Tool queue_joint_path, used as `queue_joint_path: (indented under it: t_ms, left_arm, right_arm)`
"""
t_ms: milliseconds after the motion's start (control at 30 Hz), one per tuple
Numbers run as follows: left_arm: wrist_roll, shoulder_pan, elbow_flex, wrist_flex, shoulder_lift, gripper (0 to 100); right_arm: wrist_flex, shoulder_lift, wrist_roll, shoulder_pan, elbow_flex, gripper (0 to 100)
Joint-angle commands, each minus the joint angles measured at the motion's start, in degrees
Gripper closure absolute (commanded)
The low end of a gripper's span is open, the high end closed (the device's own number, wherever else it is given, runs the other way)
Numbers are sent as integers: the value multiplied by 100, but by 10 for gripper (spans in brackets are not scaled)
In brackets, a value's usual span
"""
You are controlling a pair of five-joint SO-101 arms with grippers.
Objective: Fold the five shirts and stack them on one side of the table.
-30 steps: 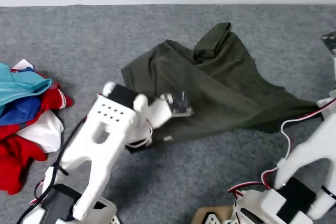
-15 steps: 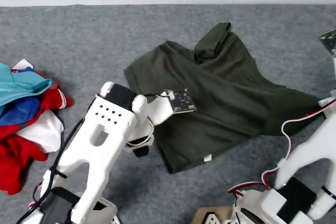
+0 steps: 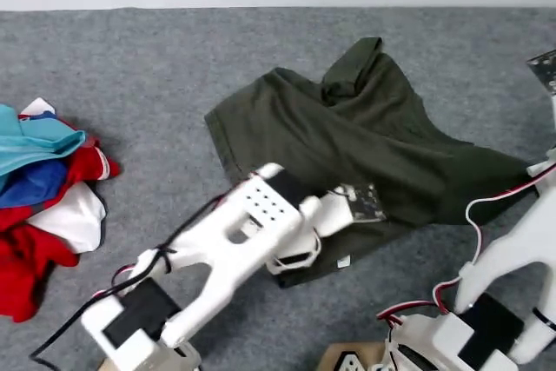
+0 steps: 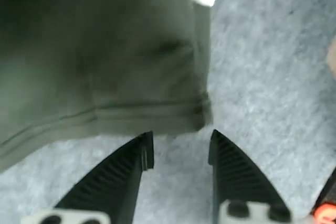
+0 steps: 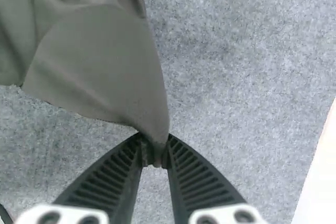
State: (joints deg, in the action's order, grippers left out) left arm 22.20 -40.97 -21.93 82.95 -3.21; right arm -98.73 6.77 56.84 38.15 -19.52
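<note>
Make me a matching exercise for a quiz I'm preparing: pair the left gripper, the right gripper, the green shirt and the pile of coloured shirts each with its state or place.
Column one:
1. left gripper
2. right gripper
3. green shirt
4. pile of coloured shirts

Column two:
A. shut on a fold of green cloth
B. heaped at the edge on the left arm's side
C. open, just off a hem corner
D. spread crumpled in the middle of the table

Pairs: 1-C, 2-A, 3-D, 4-B.
</note>
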Motion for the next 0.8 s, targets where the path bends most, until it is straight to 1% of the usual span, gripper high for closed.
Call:
queue_joint_path:
  t_ms: [0,100,200,367,467,667,700,767]
  left_arm:
    - [-97,-299,215,-158,-88,820]
    - [-273,-484,242,-193,-176,820]
    - [-273,-519,242,-343,-255,820]
    - [-273,-378,277,-695,-765,820]
    - [-237,-176,286,-818,-1073,820]
    - [-237,-35,505,-659,-1415,825]
    - [-237,-62,532,-651,-1459,836]
    - [-229,-88,549,-659,-1486,886]
  right_arm:
    - [22,259,18,-22,-53,987]
    - [22,259,-53,-31,-53,988]
    - [13,259,-105,-31,-53,988]
    - [13,295,-105,-31,-53,988]
    - [13,295,-105,-13,-53,988]
    - [13,286,-105,-13,-53,988]
    - [22,286,-105,-13,-53,988]
    - [22,286,-105,-13,-53,988]
